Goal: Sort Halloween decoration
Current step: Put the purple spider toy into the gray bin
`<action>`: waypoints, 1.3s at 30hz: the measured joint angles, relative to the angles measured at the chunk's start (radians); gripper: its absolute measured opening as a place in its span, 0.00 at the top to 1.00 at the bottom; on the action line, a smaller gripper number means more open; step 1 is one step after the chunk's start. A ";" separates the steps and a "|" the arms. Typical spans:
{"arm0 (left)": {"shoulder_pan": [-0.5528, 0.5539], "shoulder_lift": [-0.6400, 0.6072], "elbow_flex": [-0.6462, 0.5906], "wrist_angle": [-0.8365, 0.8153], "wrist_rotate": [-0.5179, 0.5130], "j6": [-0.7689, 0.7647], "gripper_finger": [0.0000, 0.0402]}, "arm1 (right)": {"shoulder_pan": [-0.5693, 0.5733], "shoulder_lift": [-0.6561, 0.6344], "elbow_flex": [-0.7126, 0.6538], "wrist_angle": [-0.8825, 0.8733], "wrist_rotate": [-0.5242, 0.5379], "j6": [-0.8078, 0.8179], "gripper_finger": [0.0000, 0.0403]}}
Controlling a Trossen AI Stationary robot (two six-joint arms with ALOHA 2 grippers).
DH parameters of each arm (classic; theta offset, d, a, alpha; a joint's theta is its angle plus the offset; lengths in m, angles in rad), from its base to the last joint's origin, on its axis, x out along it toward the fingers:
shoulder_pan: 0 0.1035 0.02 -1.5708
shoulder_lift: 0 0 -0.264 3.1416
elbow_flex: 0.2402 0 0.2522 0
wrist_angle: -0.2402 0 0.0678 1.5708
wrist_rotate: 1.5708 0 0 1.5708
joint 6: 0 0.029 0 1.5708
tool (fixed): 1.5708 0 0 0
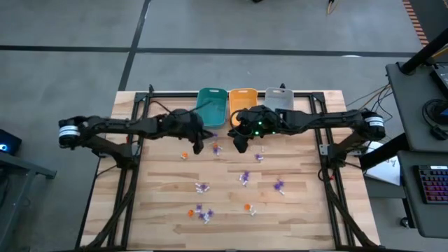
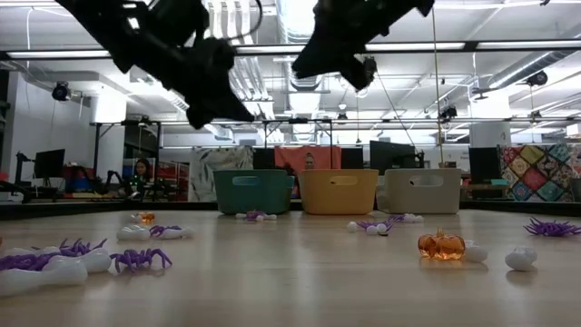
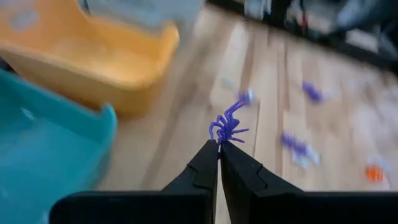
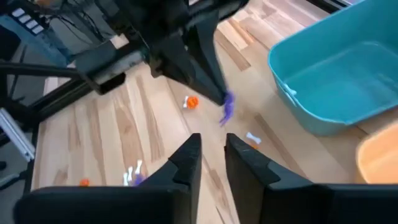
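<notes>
A purple spider trinket [image 3: 227,127] is being pinched by its legs in the clenched left gripper [image 3: 219,149], above the table [image 1: 301,210] near the teal bin [image 1: 211,106]. It is judged light, springy and easily dropped. Its body is dangling beyond the fingertips. The right gripper [image 4: 212,148] is being held slightly parted and empty nearby.

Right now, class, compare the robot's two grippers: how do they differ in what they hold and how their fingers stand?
The left gripper is shut on a purple spider, pinched at its fingertips; the right gripper holds nothing. The left gripper's fingers are pressed together, while the right gripper's fingers stand slightly apart with bare table showing between them. Both are dark two-finger grippers, raised above the wooden table near the teal bin.
</notes>
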 joint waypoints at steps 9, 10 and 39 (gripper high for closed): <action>-0.005 -0.056 0.000 0.082 -0.030 -0.078 1.00 | -0.015 0.084 0.043 0.031 0.098 -0.067 0.62; -0.005 -0.056 0.000 0.086 -0.031 -0.086 1.00 | -0.018 0.090 0.047 0.034 0.098 -0.075 0.60; -0.008 -0.043 0.000 0.110 -0.086 -0.117 1.00 | -0.084 0.201 0.099 0.119 -0.036 -0.172 0.73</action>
